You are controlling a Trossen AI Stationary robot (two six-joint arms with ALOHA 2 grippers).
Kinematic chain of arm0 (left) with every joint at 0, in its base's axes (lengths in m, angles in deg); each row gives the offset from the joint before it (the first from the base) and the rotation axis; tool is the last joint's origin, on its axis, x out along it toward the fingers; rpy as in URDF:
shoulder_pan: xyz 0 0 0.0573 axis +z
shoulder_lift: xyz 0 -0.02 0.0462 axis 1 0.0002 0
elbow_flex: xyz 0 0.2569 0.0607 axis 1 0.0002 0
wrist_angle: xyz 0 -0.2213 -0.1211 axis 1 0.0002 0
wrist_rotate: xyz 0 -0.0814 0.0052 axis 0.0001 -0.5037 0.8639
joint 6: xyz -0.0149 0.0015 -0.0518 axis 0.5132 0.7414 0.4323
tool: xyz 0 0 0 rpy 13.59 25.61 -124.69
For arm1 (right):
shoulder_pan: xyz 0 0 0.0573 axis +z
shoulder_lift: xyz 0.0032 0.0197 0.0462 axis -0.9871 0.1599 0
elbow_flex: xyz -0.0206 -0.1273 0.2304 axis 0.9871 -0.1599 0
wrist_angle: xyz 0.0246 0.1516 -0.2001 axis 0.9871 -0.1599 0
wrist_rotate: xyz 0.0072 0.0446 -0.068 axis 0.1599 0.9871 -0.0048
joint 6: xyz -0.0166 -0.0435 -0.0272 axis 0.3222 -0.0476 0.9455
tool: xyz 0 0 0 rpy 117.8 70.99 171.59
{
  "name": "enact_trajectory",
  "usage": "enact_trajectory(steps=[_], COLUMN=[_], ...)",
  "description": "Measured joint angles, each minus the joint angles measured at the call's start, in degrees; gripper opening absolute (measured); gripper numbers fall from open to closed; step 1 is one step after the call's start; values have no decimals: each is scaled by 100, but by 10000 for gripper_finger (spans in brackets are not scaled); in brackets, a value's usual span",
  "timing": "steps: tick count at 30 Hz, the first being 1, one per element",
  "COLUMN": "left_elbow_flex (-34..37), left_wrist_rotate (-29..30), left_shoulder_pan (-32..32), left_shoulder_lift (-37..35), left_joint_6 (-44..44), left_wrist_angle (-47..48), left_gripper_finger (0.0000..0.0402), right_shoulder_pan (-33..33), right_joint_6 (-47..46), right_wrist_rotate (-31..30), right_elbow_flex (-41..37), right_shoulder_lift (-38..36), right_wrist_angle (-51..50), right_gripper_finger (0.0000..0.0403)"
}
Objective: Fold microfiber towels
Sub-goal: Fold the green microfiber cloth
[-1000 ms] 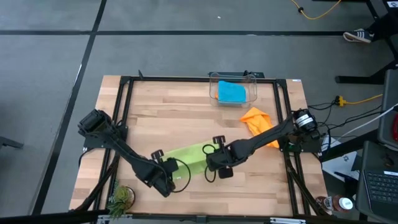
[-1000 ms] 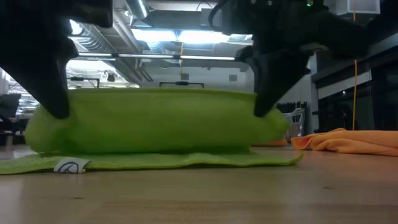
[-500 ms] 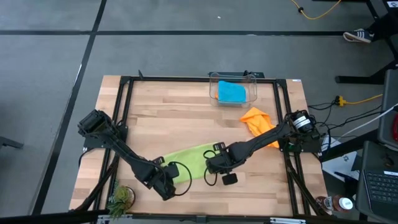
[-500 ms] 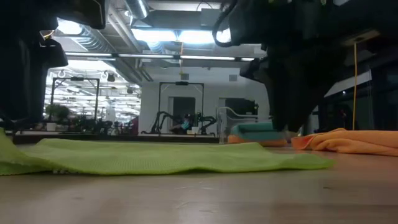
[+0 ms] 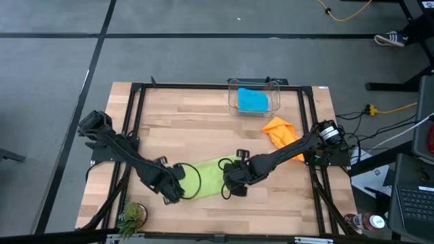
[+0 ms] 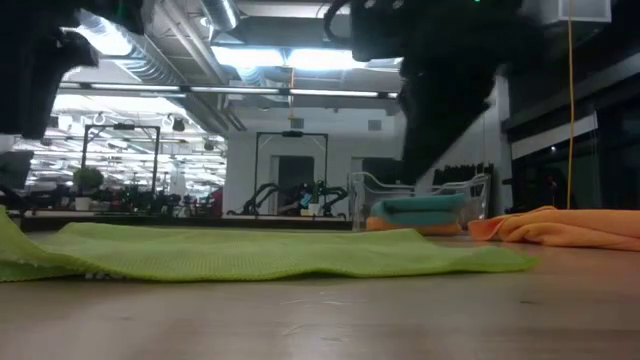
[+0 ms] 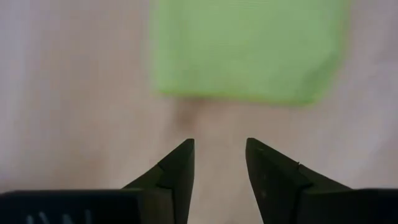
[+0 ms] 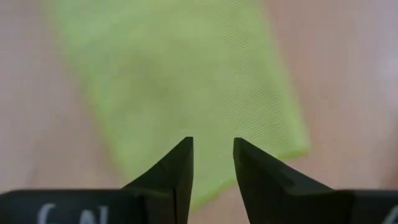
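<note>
Green towel (image 5: 207,175) lies flat as a folded strip near the front of the table (image 5: 203,122), well clear of the bin (image 5: 255,95) at the back edge; long axis runs side to side, left gripper (image 5: 171,192) at its one end, right gripper (image 5: 234,181) at the other, each about equally close. Blue towel (image 5: 253,101) sits in the bin, orange towel (image 5: 281,130) between bin and right arm. Low view: green strip flat on the wood, nothing lifted; a second ago the far half stood up as a raised loop held by both arms, now laid down. Left wrist: fingers (image 7: 177,168) slightly apart, empty, towel end just ahead. Right wrist: fingers (image 8: 180,163) slightly apart, empty, hovering over the cloth. Next fold likely goes along the long axis, end to end.
</note>
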Motion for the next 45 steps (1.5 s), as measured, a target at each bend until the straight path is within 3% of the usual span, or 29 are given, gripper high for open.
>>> enact_trajectory(steps=[5, 11, 16, 20, 26, 33, 36, 38, 42, 45], left_elbow_flex=[0, -2, -2, -2, -2, -2, -2, -2, -2, -2], left_wrist_rotate=[945, 1921, 2511, 2601, 2696, 2698, 2698, 2698, 2696, 2692], left_shoulder_pan=[3, 3, 3, 3, 3, 3, 3, 3, -2, -22], left_shoulder_lift=[-318, -396, -396, -396, -394, -394, -394, -394, -394, -394], left_joint_6=[44, 50, 199, 201, 199, 201, 199, 199, 199, 200], left_wrist_angle=[702, 686, 683, 665, 569, 485, 483, 483, 478, 474], left_gripper_finger=[136, 136, 136, 136, 136, 136, 136, 136, 136, 136], right_shoulder_pan=[93, 56, 38, 44, 60, -50, -281, -505, -1033, -1363], right_joint_6=[-858, -1122, -990, -1017, -818, -788, 266, 1091, 2522, 3250], right_wrist_rotate=[-1252, -1381, -2204, -2378, -2508, -2591, -1931, -957, 1585, 2813], right_elbow_flex=[-360, -1386, -1909, -1709, -817, -401, -432, -430, -425, -417], right_shoulder_lift=[4, 37, 470, 1051, 1879, 2438, 2465, 2464, 2461, 2448], right_wrist_angle=[1009, 4294, 6384, 6570, 6567, 6696, 6983, 7139, 7125, 6868], right_gripper_finger=[116, 116, 116, 116, 116, 116, 116, 116, 116, 116])
